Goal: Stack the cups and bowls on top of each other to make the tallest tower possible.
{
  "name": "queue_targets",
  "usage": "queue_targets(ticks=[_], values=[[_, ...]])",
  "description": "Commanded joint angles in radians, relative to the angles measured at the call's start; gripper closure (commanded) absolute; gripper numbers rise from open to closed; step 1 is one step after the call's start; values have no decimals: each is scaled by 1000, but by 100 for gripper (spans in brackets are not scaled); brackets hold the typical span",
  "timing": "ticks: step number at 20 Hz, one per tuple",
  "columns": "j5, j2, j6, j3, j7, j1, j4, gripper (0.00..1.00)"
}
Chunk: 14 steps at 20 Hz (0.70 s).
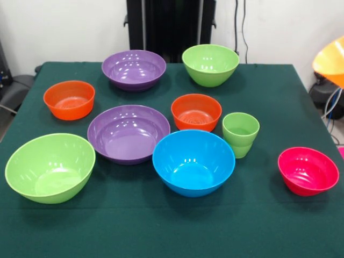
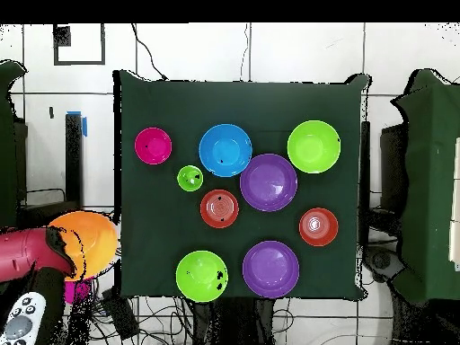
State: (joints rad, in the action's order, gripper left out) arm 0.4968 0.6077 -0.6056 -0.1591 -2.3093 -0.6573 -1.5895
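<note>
nothing is stacked yet: 8 bowls and 1 cup (image 1: 241, 133) are sitting apart on the green table (image 1: 161, 231). something (image 2: 31, 252) is at the orange-yellow bowl (image 2: 85, 241) off-table, but what it is can't be told. the gripper can't be made out for sure in any view, state untellable. next calls for a wide base bowl.

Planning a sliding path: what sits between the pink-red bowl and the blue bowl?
Only bare green cloth lies between the pink-red bowl and the blue bowl; the overhead view shows it best. The green cup stands just off that line.
</note>
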Motion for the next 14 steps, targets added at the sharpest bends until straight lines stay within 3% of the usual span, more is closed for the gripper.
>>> queue_targets(ticks=[1,6,14], values=[[28,-67,-43,45,-266,-12,122,100],[24,-150,60,44,-282,-27,147,100],[3,-182,132,57,-226,8,114,100]])
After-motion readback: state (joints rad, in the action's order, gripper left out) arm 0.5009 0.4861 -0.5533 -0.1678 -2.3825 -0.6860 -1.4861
